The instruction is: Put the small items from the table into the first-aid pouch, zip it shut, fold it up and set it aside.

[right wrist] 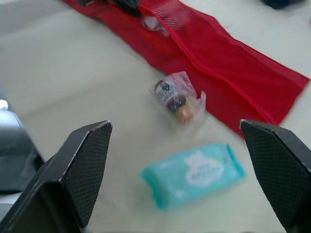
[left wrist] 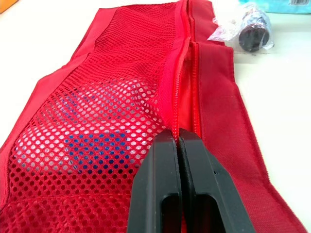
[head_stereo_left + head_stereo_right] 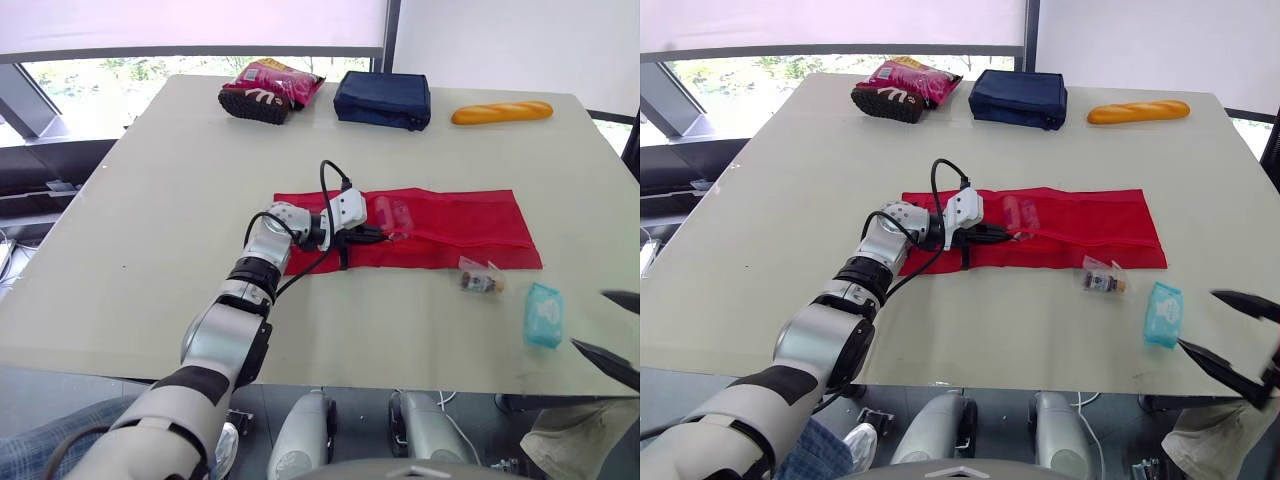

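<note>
The red first-aid pouch point(image 3: 450, 225) lies unfolded flat across the middle of the table. My left gripper point(image 3: 378, 237) is at its left part, shut on the red zipper edge point(image 2: 181, 97) beside the mesh pocket. A clear item point(image 3: 392, 213) and a blue-and-white packet point(image 2: 92, 145) sit inside the mesh. A small dark bottle in clear wrap point(image 3: 481, 281) lies just in front of the pouch. To its right lies a teal wipes pack point(image 3: 543, 315). My right gripper point(image 1: 180, 160) hovers open, near the table's front right edge, close to the wipes pack.
At the table's far edge are a pink snack bag with a dark shoe point(image 3: 270, 88), a navy pouch point(image 3: 383, 98) and a baguette point(image 3: 501, 113). The front edge of the table point(image 3: 400, 375) runs just below the loose items.
</note>
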`<state>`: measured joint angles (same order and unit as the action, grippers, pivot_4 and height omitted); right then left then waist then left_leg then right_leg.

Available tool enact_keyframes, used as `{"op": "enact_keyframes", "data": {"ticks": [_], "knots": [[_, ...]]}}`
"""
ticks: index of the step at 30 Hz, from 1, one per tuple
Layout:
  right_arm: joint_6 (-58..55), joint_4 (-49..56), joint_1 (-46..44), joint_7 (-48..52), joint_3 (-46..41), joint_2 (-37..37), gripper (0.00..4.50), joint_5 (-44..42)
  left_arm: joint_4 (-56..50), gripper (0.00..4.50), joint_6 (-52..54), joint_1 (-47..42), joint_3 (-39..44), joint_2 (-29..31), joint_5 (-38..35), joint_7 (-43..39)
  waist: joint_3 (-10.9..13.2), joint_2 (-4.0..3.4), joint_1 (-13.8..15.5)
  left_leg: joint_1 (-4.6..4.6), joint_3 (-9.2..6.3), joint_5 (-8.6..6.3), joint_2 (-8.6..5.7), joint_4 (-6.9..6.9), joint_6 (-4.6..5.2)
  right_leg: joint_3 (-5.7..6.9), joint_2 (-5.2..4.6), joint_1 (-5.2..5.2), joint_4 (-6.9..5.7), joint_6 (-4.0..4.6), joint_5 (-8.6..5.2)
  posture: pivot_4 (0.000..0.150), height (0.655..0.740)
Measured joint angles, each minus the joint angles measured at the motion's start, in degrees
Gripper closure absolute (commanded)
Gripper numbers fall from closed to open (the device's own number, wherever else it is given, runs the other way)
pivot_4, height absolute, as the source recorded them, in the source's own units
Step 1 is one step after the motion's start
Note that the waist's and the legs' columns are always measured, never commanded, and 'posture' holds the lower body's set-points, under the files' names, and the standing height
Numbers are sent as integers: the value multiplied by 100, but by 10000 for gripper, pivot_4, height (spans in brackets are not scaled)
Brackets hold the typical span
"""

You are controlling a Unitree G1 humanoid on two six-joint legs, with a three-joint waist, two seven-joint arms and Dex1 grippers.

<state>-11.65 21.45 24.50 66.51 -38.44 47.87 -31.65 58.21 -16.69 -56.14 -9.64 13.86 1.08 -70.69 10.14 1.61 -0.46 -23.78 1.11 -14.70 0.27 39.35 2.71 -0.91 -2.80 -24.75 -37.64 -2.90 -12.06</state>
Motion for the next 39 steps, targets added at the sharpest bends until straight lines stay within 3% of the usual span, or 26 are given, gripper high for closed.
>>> {"op": "enact_keyframes", "data": {"ticks": [5, 6, 9, 17, 20, 24, 28, 33, 35, 39], "knots": [[217, -766, -928, 62, 1081, 364, 134, 667, -18, 45000, -4, 18, -4, -18, 1, 50, 0, 6, 93, -1, -7, 0, -3, -8, -1, 9, 7, 5, 0, 21, 10, 1500, 7164], [235, -1214, -1782, 7, 1753, 420, 134, 1076, -26, 45000, 5, 1, 4, 33, 15, 91, 11, 19, -13, -5, 5, 0, 6, -1, 1, 0, 5, -2, 14, 10, 18, 1500, 7164], [220, -1701, -2582, -115, 2783, 446, 134, 1697, -111, 45000, 4, -18, -22, -102, 15, 117, 9, 8, 6, -6, 1, 1, -6, 10, 1, 0, -5, -1, 0, 8, 19, 1500, 7164], [320, -2543, -3575, -185, 3737, 440, 134, 2426, -130, 45000, 11, -23, -32, -56, 16, 190, 9, 8, 21, -8, -5, 0, -7, 7, 3, 0, -2, -2, -2, 10, 19, 1500, 7164], [306, -2579, -3609, -126, 3785, 447, 7438, 2419, -131, 45000, 12, -23, -31, -61, 16, 219, 9, 8, 19, -5, -4, 0, -6, 8, 3, 0, -2, 0, -3, 10, 19, 1500, 7164], [297, -2491, -3473, -51, 3792, 468, 26414, 2322, -131, 45000, 13, -23, -31, -63, 15, 225, 9, 8, 15, -5, -4, 0, -6, 8, 3, -1, -3, 0, -4, 10, 20, 1500, 7164], [283, -2333, -3264, -45, 3750, 552, 40065, 2231, -134, 45000, 13, -23, -31, -72, 14, 227, 8, 8, 22, -5, -3, -1, -7, 9, 3, -1, -4, 0, -3, 10, 20, 1500, 7164], [-1051, -1178, -2550, -272, 3265, 638, 40302, 1642, -142, 45000, 26, -23, -28, -84, 9, 233, 8, 7, 50, -7, -5, -1, -5, 8, 3, -2, -4, -1, -7, 11, 20, 1500, 7164], [-1960, -293, -2547, -764, 3172, 416, 40302, 1322, -142, 45000, 32, -23, -29, -118, 9, 235, 8, 7, 15, -5, -4, -1, -1, 9, 3, 0, -3, -1, -7, 10, 20, 1500, 7164], [-3082, 509, -2805, -1525, 3367, 123, 40302, 1193, -143, 45000, 45, -22, -30, -204, 1, 234, 8, 7, 21, -7, -5, -1, -2, 8, 3, 1, -4, -2, -6, 11, 19, 1500, 7164]]}}
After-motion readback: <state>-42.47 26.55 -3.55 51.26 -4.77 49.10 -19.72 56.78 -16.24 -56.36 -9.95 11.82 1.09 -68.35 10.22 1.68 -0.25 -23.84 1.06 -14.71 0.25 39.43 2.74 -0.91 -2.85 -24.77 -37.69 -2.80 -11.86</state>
